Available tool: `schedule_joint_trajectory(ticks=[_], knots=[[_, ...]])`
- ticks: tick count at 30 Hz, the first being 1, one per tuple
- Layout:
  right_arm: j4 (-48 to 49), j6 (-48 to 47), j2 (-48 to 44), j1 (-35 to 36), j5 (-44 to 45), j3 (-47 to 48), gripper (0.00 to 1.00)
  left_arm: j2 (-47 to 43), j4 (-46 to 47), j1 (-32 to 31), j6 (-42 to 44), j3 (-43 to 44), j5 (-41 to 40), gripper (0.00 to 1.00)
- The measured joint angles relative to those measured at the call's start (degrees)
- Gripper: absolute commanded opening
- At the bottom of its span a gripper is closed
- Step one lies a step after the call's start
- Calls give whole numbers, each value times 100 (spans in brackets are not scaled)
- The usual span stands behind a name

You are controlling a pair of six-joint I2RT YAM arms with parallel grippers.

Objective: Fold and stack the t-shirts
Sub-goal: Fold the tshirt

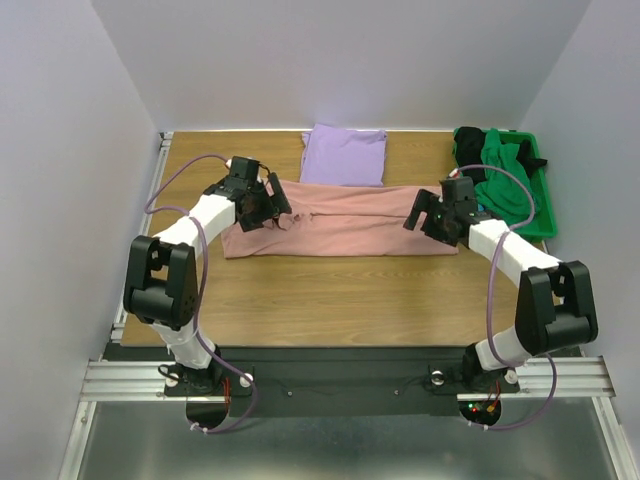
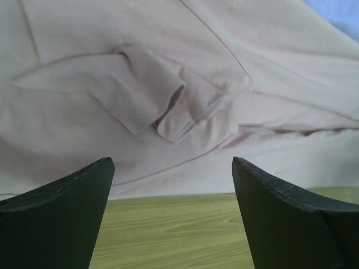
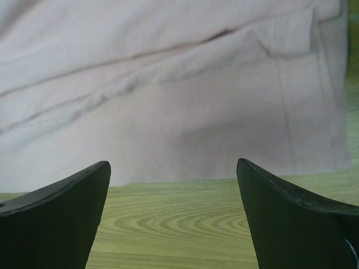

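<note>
- Starting at the near edge, we are hovering both claws low over the table (image 1: 330, 300), at the near hem of the dusty-pink t-shirt (image 1: 345, 225).
- We are holding the left gripper (image 2: 171, 162) spread wide and empty at the shirt's left end, where a sleeve (image 2: 162, 106) is lying tucked inward.
- We are holding the right gripper (image 3: 174, 163) equally spread and empty at the right end.
- The pink shirt is lying across mid-table as a long band. We are judging it half folded, with the crosswise folds and the stacking left.
- Just beyond it, the lavender t-shirt (image 1: 344, 155) is lying as a neat rectangle, which we are reading as finished.
- At far right, a green bin (image 1: 548, 225) is holding green and black cloth.
</note>
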Motion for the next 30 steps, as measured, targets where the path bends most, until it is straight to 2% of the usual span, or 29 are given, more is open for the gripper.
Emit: schedule_joint_trajectory(ticks=[4, 17, 21, 30], knots=[[15, 0, 188, 2, -98, -155, 100, 85, 179, -109, -22, -4, 96, 98], [122, 2, 254, 2, -9, -177, 100, 1263, 560, -146, -52, 479, 490, 98], [122, 0, 254, 2, 72, -177, 100, 1705, 579, -133, -116, 1180, 450, 98], [116, -42, 199, 2, 269, -188, 100, 2741, 461, 214, -278, 3226, -295, 98]])
